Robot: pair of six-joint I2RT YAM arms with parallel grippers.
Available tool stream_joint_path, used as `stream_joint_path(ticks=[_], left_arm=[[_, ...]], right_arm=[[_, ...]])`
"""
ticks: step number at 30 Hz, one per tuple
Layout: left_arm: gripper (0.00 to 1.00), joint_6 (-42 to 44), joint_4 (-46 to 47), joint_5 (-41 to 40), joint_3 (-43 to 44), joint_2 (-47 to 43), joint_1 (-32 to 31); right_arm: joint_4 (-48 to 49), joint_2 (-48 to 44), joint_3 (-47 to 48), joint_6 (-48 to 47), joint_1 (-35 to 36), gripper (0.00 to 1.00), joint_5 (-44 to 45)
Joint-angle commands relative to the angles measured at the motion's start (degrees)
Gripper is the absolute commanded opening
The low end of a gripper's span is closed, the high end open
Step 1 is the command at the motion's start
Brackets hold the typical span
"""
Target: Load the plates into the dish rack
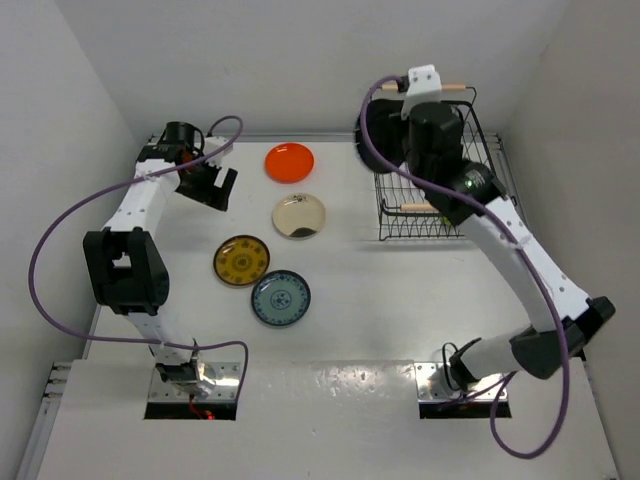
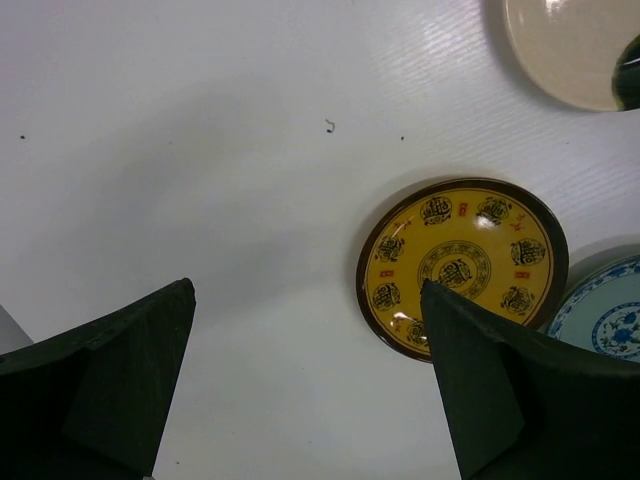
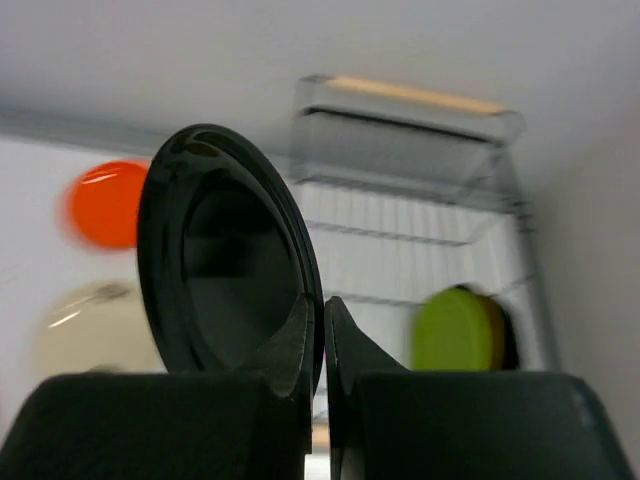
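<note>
My right gripper is shut on the rim of a glossy black plate and holds it on edge in the air. In the top view the gripper and that plate are at the left end of the black wire dish rack. A lime green plate stands in the rack. Orange-red, cream, yellow-brown patterned and blue-grey patterned plates lie flat on the table. My left gripper is open and empty over bare table, left of the yellow-brown plate.
The rack sits in the far right corner against the walls, its wooden handles at front and back. My right arm crosses above the rack's near end. The left gripper hangs near the left wall.
</note>
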Motion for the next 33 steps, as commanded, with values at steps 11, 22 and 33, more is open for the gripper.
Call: stream_joint_path(ticks=[11, 22, 33], left_arm=[[1.0, -0.4, 0.2, 0.5, 0.9, 0.5, 1.6], [1.0, -0.4, 0.2, 0.5, 0.9, 1.5, 2.1], [1.0, -0.4, -0.4, 0.5, 0.9, 1.5, 2.6]], right_arm=[[-4.7, 22.3, 6.8, -25.8, -17.7, 0.0, 17.7], [-7.5, 29.3, 1.8, -16.6, -23.4, 0.0, 11.3], [-4.4, 34.7, 0.4, -17.1, -24.0, 0.0, 12.6]])
